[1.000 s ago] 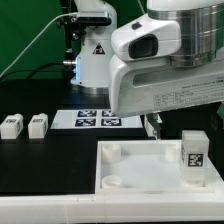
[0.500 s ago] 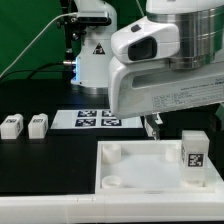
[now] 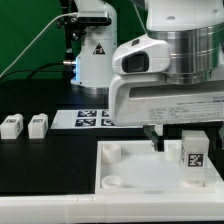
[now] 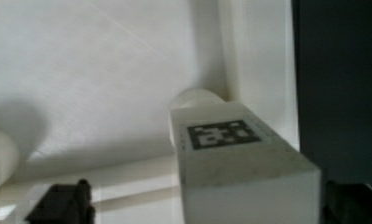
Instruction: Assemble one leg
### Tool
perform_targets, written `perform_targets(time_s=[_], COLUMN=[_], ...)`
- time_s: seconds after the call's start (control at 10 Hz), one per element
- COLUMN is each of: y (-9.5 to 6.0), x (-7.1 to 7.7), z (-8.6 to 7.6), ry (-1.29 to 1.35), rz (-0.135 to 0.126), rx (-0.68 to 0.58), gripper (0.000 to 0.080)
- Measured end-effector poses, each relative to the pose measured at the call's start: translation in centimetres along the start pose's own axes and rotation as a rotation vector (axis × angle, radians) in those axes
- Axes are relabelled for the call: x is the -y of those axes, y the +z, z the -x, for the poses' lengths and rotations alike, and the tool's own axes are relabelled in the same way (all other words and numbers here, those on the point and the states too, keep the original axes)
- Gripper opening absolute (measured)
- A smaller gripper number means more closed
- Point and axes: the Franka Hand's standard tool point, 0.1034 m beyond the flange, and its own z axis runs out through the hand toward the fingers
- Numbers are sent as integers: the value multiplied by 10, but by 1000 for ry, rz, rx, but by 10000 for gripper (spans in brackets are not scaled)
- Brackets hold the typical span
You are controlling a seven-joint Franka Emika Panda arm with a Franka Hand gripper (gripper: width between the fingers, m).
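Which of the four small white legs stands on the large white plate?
The leg at the exterior view's right: it alone stands upright on the plate. The other three legs lie on the black table.

Four legs (image 3: 10, 125) (image 3: 37, 124) (image 3: 194, 155) in sight — three lying, one upright — plus one plate (image 3: 135, 170) and one marker board (image 3: 62, 118).

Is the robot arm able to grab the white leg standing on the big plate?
Probably yes: the end effector hangs close beside the upright leg, with nothing between them and the leg's top free.
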Motion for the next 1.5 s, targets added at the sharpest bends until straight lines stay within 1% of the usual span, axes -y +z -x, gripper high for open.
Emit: perform_targets(time_s=[0.1, 0.2, 0.3, 0.4, 0.5, 0.8, 1.1, 1.2, 1.3, 1.4, 1.5], y=[0, 0, 0, 0, 0, 0, 1, 2, 3, 3, 3], x=[1, 0, 0, 0, 1, 1, 4, 2, 1, 2, 2], z=[0, -1, 0, 0, 0, 0, -3, -3, -2, -2, -2], ry=[-1, 0, 38, 39, 191, 542, 1087, 1385, 1426, 1393, 1333], rz=[0, 0, -1, 0, -5, -5, -15, -73, -100, -98, -96], rx=[-3, -3, -3, -3, -1, -1, -37, -48, -52, -51, -53], gripper=[649, 620, 441, 441, 290, 291, 291, 293, 293, 304, 481])
